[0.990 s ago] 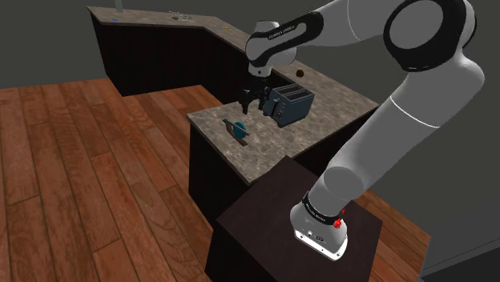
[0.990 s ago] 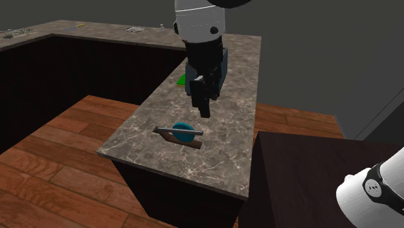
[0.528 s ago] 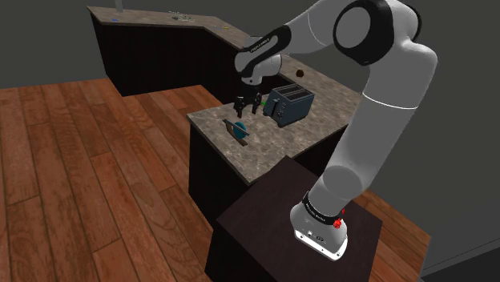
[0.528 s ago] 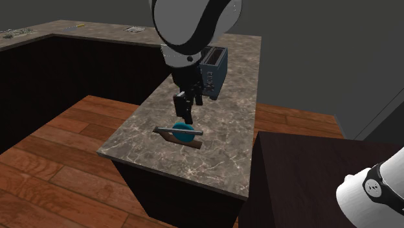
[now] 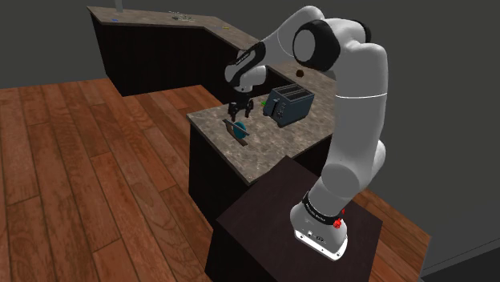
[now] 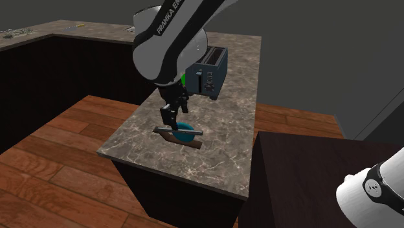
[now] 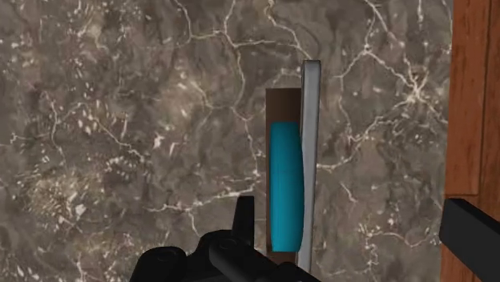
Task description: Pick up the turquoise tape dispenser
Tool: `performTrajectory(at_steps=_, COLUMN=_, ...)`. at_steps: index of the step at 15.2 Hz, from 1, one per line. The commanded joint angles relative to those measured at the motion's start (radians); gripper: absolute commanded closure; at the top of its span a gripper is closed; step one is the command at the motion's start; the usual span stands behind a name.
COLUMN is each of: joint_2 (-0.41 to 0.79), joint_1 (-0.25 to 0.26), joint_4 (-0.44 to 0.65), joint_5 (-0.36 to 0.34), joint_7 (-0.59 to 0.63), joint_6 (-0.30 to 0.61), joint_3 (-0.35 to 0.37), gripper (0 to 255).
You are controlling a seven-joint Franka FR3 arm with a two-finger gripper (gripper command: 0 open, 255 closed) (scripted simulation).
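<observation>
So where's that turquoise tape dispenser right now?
In the second exterior view the turquoise tape dispenser lies on the stone-patterned counter near its closer end, right under the gripper, with the toaster farther back.

Three cameras on one counter (image 5: pixel 272 148)
The shoulder view looks down from high behind the stand (image 5: pixel 256 216); the second exterior view sits nearer, facing the counter's end; the wrist view looks straight down, close above. All share the tape dispenser (image 7: pixel 284 184).
</observation>
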Motion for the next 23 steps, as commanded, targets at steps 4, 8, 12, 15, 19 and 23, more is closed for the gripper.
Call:
performTrajectory(at_steps=4, joint_2=0.162, joint_1=-0.035, joint_4=0.152, joint_5=0.019, joint_7=-0.027, joint_6=0.007, joint_3=0.013, gripper=0)
performTrajectory(at_steps=8, joint_2=0.203, joint_1=-0.040, joint_4=0.159, joint_5=0.027, joint_7=-0.030, joint_6=0.040, joint_3=0.020, gripper=0)
performTrajectory(at_steps=12, joint_2=0.230, joint_1=-0.044, joint_4=0.165, joint_5=0.033, joint_7=-0.033, joint_6=0.061, joint_3=0.025, gripper=0)
performTrajectory(at_steps=15, joint_2=0.230, joint_1=-0.044, joint_4=0.165, joint_5=0.033, joint_7=-0.033, joint_6=0.061, joint_3=0.025, gripper=255)
performTrajectory(at_steps=19, joint_2=0.230, joint_1=-0.044, joint_4=0.165, joint_5=0.033, joint_7=-0.033, joint_6=0.061, joint_3=0.025, gripper=255)
performTrajectory(at_steps=23, joint_2=0.230, joint_1=-0.044, joint_4=0.166, joint_5=0.033, joint_7=-0.033, joint_6=0.061, joint_3=0.025, gripper=255)
